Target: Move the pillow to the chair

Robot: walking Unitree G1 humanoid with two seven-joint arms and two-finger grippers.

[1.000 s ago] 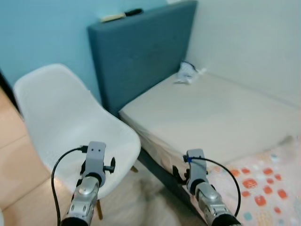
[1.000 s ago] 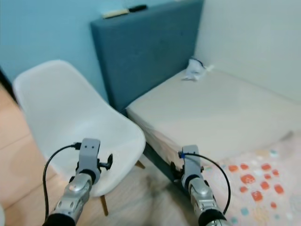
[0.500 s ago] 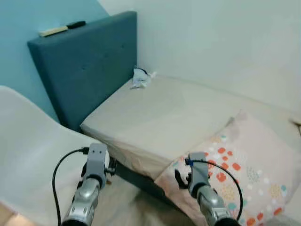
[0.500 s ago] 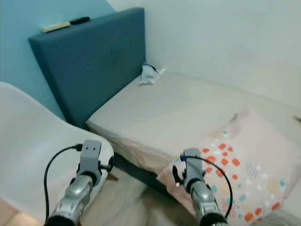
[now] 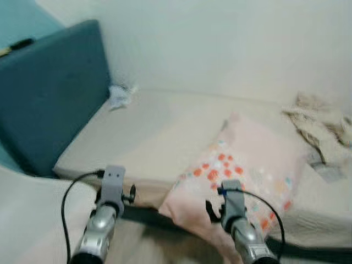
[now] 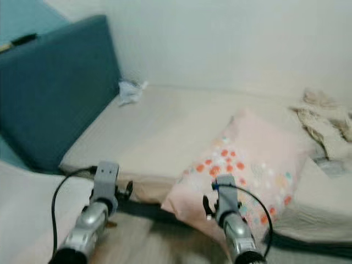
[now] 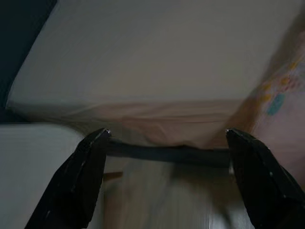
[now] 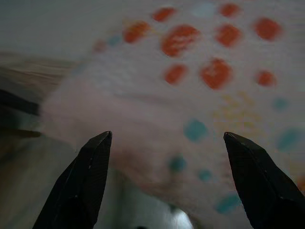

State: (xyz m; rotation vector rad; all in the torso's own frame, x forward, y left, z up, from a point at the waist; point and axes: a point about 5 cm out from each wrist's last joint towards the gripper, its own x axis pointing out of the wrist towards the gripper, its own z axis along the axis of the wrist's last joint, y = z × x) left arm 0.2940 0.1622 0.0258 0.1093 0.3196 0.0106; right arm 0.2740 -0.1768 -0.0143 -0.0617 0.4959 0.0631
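Lying on the beige mattress [image 5: 165, 126], the pale pink pillow with orange and teal dots [image 5: 242, 170] overhangs the near edge, its near corner hidden behind the right gripper [image 8: 167, 181], whose fingers are spread wide just short of it. The left gripper [image 7: 167, 176], equally spread, faces the mattress edge. Blur softens everything; the white chair [image 5: 27, 220] is cut off at near left. A crumpled cream cloth [image 5: 322, 124] lies far right.
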